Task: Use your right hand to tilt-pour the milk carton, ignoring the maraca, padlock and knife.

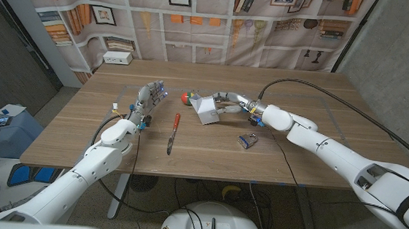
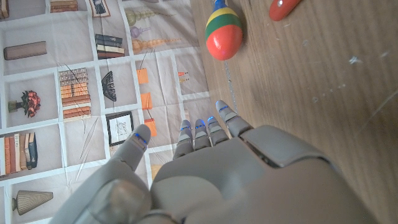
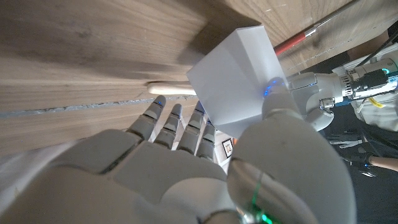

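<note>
My right hand (image 1: 239, 107) grips the white milk carton (image 1: 206, 109) near the middle of the table, and the carton leans over toward my left. In the right wrist view the carton (image 3: 239, 81) sits between the thumb and the fingers (image 3: 177, 121) of my right hand (image 3: 186, 168). The maraca (image 1: 186, 97), striped red, yellow and green, lies just behind the carton; its head (image 2: 224, 34) is also in the left wrist view. My left hand (image 1: 149, 99) stands apart at the left, fingers spread and holding nothing.
A knife (image 1: 173, 130) with a red handle lies between my two hands, blade toward the front edge. The padlock (image 1: 247, 140) sits in front of my right forearm. A black cable (image 1: 316, 94) arcs over the right side of the table (image 1: 317, 164).
</note>
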You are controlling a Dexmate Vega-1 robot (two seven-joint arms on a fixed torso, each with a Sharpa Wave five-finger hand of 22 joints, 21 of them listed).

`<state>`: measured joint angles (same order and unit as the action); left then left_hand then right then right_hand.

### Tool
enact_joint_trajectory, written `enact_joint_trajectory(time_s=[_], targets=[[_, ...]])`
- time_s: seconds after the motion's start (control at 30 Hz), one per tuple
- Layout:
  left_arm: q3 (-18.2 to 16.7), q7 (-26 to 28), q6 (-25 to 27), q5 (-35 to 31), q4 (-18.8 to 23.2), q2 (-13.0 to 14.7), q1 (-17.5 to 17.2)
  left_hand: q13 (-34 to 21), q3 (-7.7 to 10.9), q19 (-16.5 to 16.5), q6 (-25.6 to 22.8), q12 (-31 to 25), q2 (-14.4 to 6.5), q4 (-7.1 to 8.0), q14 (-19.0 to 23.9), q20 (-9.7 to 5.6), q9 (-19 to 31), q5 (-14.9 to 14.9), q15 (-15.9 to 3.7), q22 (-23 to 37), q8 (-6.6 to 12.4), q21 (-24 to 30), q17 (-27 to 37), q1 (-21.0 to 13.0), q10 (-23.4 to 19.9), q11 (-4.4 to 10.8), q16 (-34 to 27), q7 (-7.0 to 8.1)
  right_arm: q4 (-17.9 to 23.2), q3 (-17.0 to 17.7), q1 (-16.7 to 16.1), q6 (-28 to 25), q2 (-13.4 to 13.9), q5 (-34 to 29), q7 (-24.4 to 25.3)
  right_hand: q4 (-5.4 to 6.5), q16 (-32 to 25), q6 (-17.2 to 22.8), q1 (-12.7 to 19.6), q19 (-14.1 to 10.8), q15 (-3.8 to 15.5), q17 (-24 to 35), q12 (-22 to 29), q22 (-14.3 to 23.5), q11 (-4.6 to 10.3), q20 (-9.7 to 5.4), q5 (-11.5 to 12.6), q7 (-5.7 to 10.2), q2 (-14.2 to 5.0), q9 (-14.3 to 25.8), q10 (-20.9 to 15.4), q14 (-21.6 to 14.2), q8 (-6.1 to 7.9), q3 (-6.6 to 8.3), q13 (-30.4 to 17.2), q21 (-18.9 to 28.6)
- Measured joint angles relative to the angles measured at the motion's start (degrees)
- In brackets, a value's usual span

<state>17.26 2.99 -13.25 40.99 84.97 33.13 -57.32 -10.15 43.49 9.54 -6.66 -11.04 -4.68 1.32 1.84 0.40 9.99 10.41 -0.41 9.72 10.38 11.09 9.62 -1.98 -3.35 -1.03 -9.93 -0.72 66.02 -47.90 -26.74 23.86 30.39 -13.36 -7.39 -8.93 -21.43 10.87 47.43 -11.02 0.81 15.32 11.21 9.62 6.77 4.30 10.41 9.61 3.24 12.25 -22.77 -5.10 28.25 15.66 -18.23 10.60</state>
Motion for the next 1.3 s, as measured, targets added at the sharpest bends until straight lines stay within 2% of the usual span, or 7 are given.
enact_joint_trajectory(time_s=[0.27, 0.47, 0.57, 0.73, 0.83, 0.9, 1.3], targets=[[-0.1, -0.2, -0.1, 0.1, 0.0, 0.1, -0.1, 0.0, 0.0, 0.0, 0.0, 0.0, 0.0, 0.0, 0.0, 0.0, 0.0, 0.0, 0.0, 0.0, 0.0, 0.0, 0.0, 0.0, 0.0, 0.0, 0.0, 0.0, -0.3, -0.4, 0.3, 0.2, 0.0, -0.5, -0.4, 0.0, 0.9, -3.3, -0.5, 1.0, -0.96, 0.3, -0.2, 0.0, -0.94, 0.58, 0.0, -0.99, 0.53, 0.0, 3.1, 1.8, -1.46, 0.0, -0.3, 0.0], [-0.2, -0.5, -0.2, 0.2, 0.0, 0.3, -0.3, 0.0, 0.0, 0.0, 0.0, 0.0, 0.0, 0.0, 0.0, 0.0, 0.0, 0.0, 0.0, 0.0, 0.0, 0.0, 0.0, 0.0, 0.0, 0.0, 0.0, 0.0, -0.1, -0.5, 0.4, 0.2, 0.2, -0.7, -1.1, 0.16, 1.3, -3.9, -1.1, 2.0, -1.52, 0.3, -0.4, 0.0, -1.65, 0.72, 0.0, -1.4, 1.06, -0.3, 4.5, 3.0, -1.73, -0.16, -0.3, 0.0], [-0.3, -0.6, -0.3, 0.4, 0.0, 0.4, -0.3, 0.0, 0.0, 0.0, 0.0, 0.0, 0.0, 0.0, 0.0, 0.0, 0.0, 0.0, 0.0, 0.0, 0.0, 0.0, 0.0, 0.0, 0.0, 0.0, 0.0, 0.0, 0.3, -0.6, 0.4, 0.1, 0.4, -0.7, -1.3, 0.65, 1.8, -5.4, -1.7, 2.6, -2.38, 0.5, -0.4, 0.0, -2.2, 1.35, 0.0, -1.52, 1.65, -0.3, 6.7, 3.8, -2.65, -0.65, -0.3, 0.0], [-0.4, -0.9, -0.5, 0.5, 0.0, 0.5, -0.5, 0.0, 0.0, 0.0, 0.0, 0.0, 0.0, 0.0, 0.0, 0.0, 0.0, 0.0, 0.0, 0.0, 0.0, 0.0, 0.0, 0.0, 0.0, 0.0, 0.0, 0.0, 0.9, -0.6, 0.4, -0.2, 0.8, -0.7, -2.1, 0.79, 2.4, -8.2, -3.5, 3.4, -3.26, 0.5, -0.4, 0.0, -3.25, 1.34, 0.4, -1.81, 2.36, -0.3, 9.1, 5.3, -4.11, -1.17, -0.2, 0.0], [-0.5, -1.0, -0.6, 0.5, -0.1, 0.6, -0.5, 0.0, 0.0, 0.0, 0.0, 0.0, 0.0, 0.0, 0.0, 0.0, 0.0, 0.0, 0.0, 0.0, 0.0, 0.0, 0.0, 0.0, 0.0, 0.0, 0.0, 0.0, 1.1, -0.6, 0.4, -0.4, 0.9, -0.7, -2.4, 0.92, 2.8, -9.4, -3.9, 3.9, -3.56, 0.8, -0.4, 0.0, -3.28, 1.44, 0.4, -2.24, 1.95, -0.5, 10.0, 6.3, -4.68, -1.29, -0.1, 0.0], [-0.5, -1.4, -0.7, 0.6, -0.3, 0.6, -0.5, 0.0, 0.0, 0.0, -0.2, 0.0, 0.0, 0.0, 0.0, 0.0, 0.0, 0.0, 0.0, 0.0, 0.0, 0.0, 0.0, 0.0, 0.0, 0.0, 0.0, -0.24, 1.5, -0.5, 0.4, -0.6, 1.1, -0.7, -2.6, 1.24, 2.9, -10.1, -4.6, 4.2, -3.98, 0.8, -0.4, 0.0, -3.06, 1.77, 0.5, -2.32, 2.61, -0.5, 10.6, 6.7, -5.15, -1.59, -0.1, 0.0], [-0.5, -2.8, -1.5, 0.8, -1.7, 0.6, 0.3, 0.0, 0.0, 0.0, -0.3, 0.0, 0.0, 0.0, 0.0, 0.0, 0.0, 0.0, 0.0, 0.0, 0.0, 0.0, 0.0, 0.0, 0.0, 0.0, 0.0, -0.31, 2.0, 0.4, 0.6, -1.2, 1.4, 0.1, -3.0, 1.82, 3.7, -12.4, -7.3, 4.9, -4.84, 1.1, -0.5, 0.0, -3.79, 1.22, 0.9, -2.85, 2.54, -0.8, 13.8, 8.3, -6.99, -2.14, 0.2, 0.0]])
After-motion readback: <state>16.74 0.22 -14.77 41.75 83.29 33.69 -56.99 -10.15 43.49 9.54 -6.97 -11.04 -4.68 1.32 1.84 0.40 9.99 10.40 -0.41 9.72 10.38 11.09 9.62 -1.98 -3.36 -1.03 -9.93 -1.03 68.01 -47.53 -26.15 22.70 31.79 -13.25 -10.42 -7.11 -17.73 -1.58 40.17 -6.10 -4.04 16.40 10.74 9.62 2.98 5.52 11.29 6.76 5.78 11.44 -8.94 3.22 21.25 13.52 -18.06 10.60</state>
